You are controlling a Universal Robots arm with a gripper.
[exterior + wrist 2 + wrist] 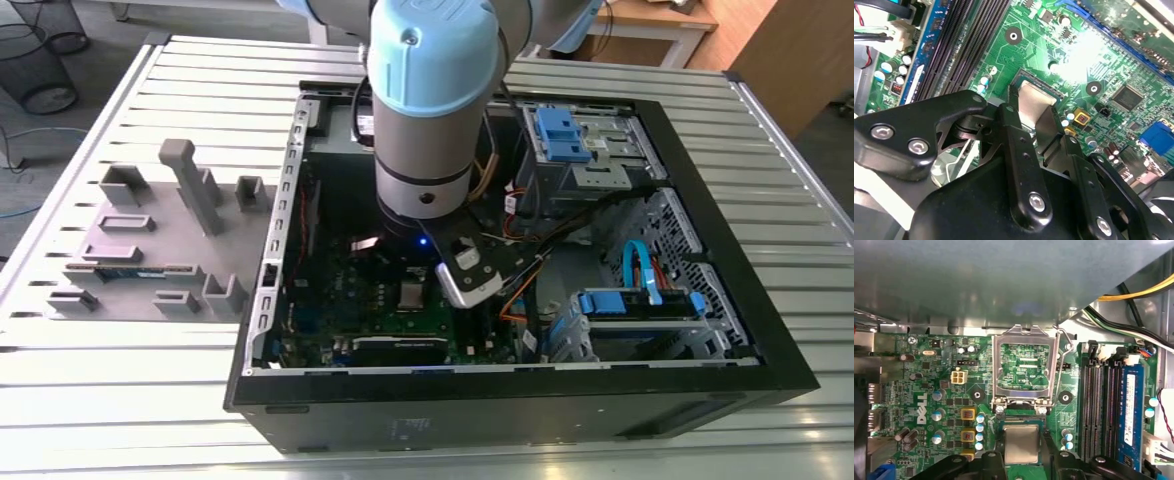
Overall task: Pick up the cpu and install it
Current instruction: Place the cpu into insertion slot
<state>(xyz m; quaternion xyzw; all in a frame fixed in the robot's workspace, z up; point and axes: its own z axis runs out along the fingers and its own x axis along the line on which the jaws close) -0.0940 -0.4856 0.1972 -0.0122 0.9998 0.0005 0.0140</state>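
Gripper (1031,105) with its jaws standing about one chip-width apart and the cpu (1036,100) between them. The black fingers (1016,135) lie against two opposite edges of the chip and appear to be clamped on it, though actual pressure cannot be confirmed at this angle. The cpu, silver face up, sits low within the square frame of the socket (1021,424) on the green motherboard (929,390). The hinged load plate (1025,365) is open, folded back on the side of the socket away from the gripper. Black memory slots (1099,405) run beside the socket, with a blue memory stick (1131,405) seated in the slot farthest from it. In the exterior view the arm (427,100) reaches straight down into the open computer case (787,370), over the half towards the exterior view's left. The case lies on a slatted metal table (134,400), with a grey parts tray (134,250) just beside it on the exterior view's left.
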